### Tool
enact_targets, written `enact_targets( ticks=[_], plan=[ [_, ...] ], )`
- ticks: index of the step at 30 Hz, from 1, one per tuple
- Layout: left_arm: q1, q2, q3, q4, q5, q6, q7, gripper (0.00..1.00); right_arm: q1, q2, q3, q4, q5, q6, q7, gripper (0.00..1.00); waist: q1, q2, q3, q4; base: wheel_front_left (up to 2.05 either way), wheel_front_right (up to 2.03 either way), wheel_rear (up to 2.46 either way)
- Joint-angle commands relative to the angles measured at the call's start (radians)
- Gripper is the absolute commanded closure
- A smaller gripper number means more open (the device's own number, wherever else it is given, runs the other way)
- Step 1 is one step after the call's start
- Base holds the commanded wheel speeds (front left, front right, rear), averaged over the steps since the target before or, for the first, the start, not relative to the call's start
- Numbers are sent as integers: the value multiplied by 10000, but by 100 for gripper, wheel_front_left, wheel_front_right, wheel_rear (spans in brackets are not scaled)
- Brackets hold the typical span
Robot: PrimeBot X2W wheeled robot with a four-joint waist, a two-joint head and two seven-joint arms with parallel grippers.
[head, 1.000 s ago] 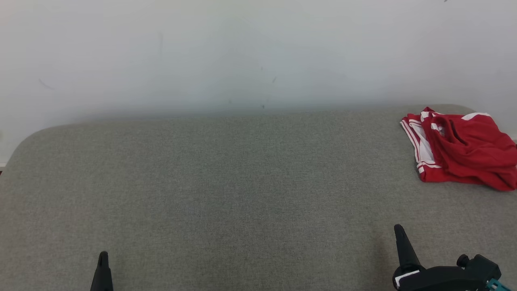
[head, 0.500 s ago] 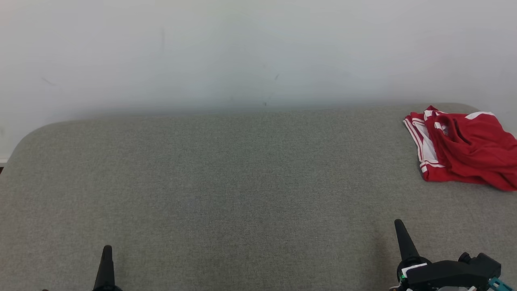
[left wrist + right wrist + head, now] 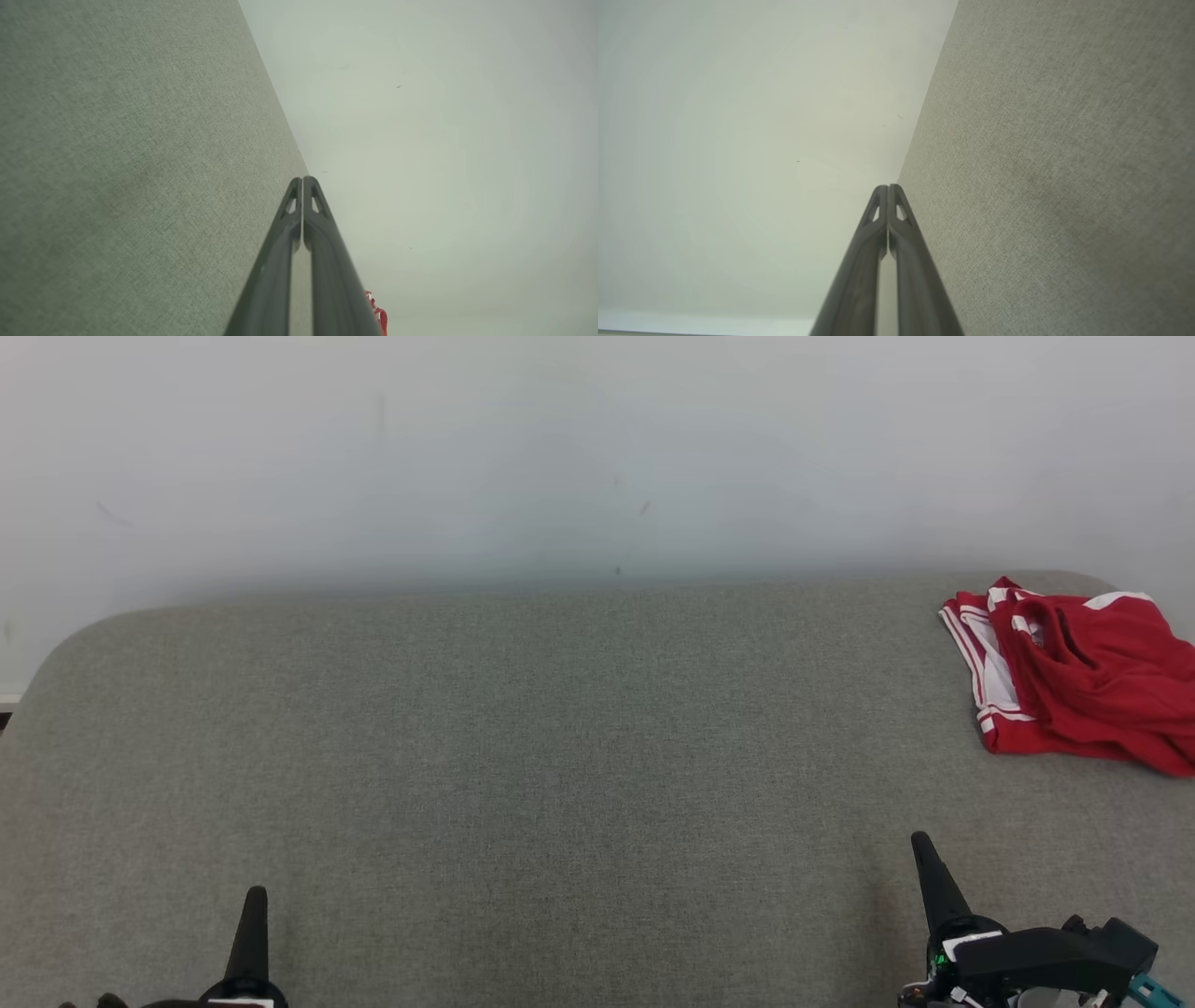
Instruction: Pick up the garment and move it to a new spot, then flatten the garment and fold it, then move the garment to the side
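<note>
well apart: garment [image 3: 1083, 681], right end effector [image 3: 924, 849]

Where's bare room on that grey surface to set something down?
The grey surface is bare from its rounded left edge past the middle, between the white wall and the left tool and right tool. Crowded at the back right, where the red garment lies.

The garment [image 3: 1083, 681] is laid at the far right of the upholstered surface [image 3: 560, 756], near the wall [image 3: 560, 448] behind. The left gripper [image 3: 256, 896] and right gripper [image 3: 922, 846] are positioned along the near edge.
</note>
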Motion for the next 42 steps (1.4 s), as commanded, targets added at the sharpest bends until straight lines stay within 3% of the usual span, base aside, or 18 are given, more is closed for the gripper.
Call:
enact_targets(
  ticks=[1,42],
  plan=[
    [-190,50,-12,-16,-244,-88,63,100,-162,47,-39,-91,247,-14,69,100,0,-1,11,9,0,0,0],
    [-742,60,-74,244,-3320,-167,823,100,-484,157,-325,-82,3146,-21,822,100,0,-1,257,194,0,0,0]
  ],
)
